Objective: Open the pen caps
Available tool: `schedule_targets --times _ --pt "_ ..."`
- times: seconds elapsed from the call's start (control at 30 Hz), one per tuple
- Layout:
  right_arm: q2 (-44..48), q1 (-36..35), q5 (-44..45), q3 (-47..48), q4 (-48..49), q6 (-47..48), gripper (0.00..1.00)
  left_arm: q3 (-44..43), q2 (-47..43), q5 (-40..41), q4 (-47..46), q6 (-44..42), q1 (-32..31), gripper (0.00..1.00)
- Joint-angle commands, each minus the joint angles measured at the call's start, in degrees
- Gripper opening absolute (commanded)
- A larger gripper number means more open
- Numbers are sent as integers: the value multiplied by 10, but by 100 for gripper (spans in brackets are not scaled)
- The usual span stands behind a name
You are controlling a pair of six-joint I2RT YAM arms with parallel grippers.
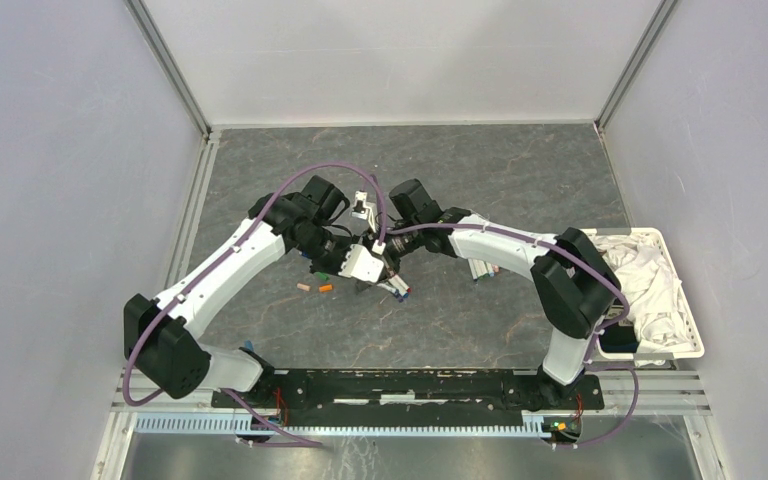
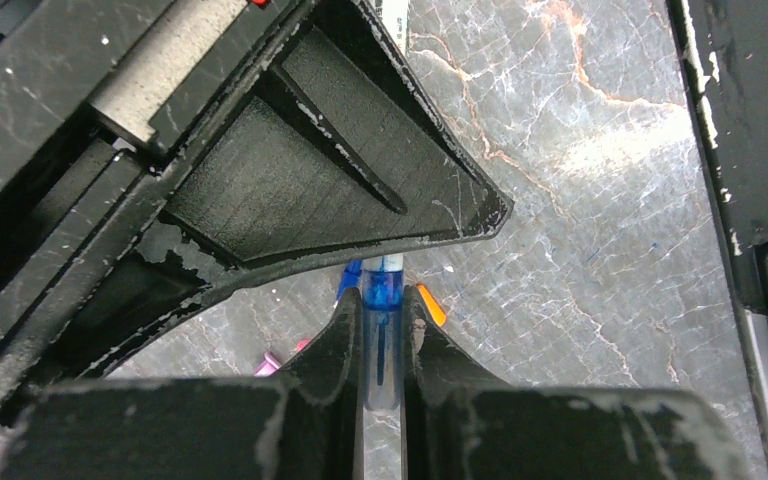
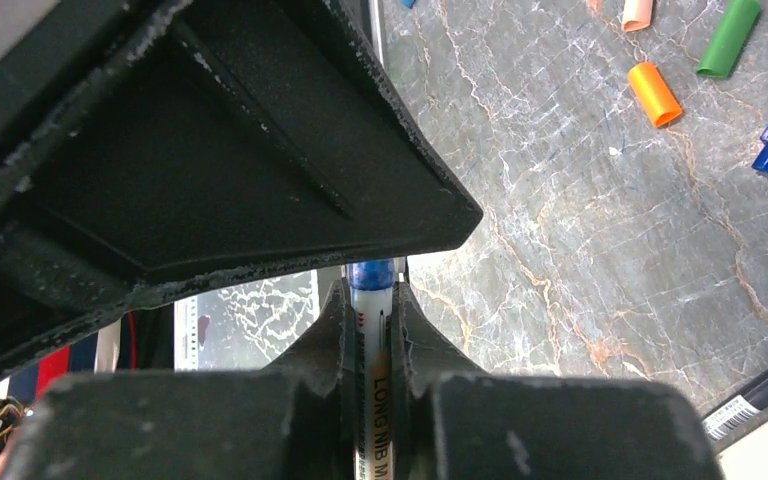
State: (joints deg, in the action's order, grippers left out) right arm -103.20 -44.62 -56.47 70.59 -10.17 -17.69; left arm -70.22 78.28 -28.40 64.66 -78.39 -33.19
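1. Grey marbled desk point(image 1: 500, 170), pale walls point(image 1: 400, 60).
2. White pen point(image 3: 372, 400), mid-desk: right fingers point(image 3: 330, 345) clamp its barrel, left fingers point(image 2: 335, 345) its blue cap point(image 2: 380, 290).
3. Orange cap point(image 3: 654, 94), green cap point(image 3: 728, 38) lie loose on the desk.

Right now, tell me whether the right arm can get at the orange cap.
Probably not yet: the right claw is shut on the blue pen, shared with the left claw. The orange cap lies uncovered on the table, so once freed, likely yes.
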Motion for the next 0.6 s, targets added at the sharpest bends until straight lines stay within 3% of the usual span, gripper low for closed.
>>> schedule_targets --times 0.0,0.37,0.57 --pt "13 13 25 5 10 -10 0 -14 -1 39 -9 -15 -2 2" --pt "115 69 81 -145 -63 73 0 -52 53 104 -26 -81 105 2" --pt "136 82 103 -158 -94 101 0 -27 67 133 -60 -90 124 2"
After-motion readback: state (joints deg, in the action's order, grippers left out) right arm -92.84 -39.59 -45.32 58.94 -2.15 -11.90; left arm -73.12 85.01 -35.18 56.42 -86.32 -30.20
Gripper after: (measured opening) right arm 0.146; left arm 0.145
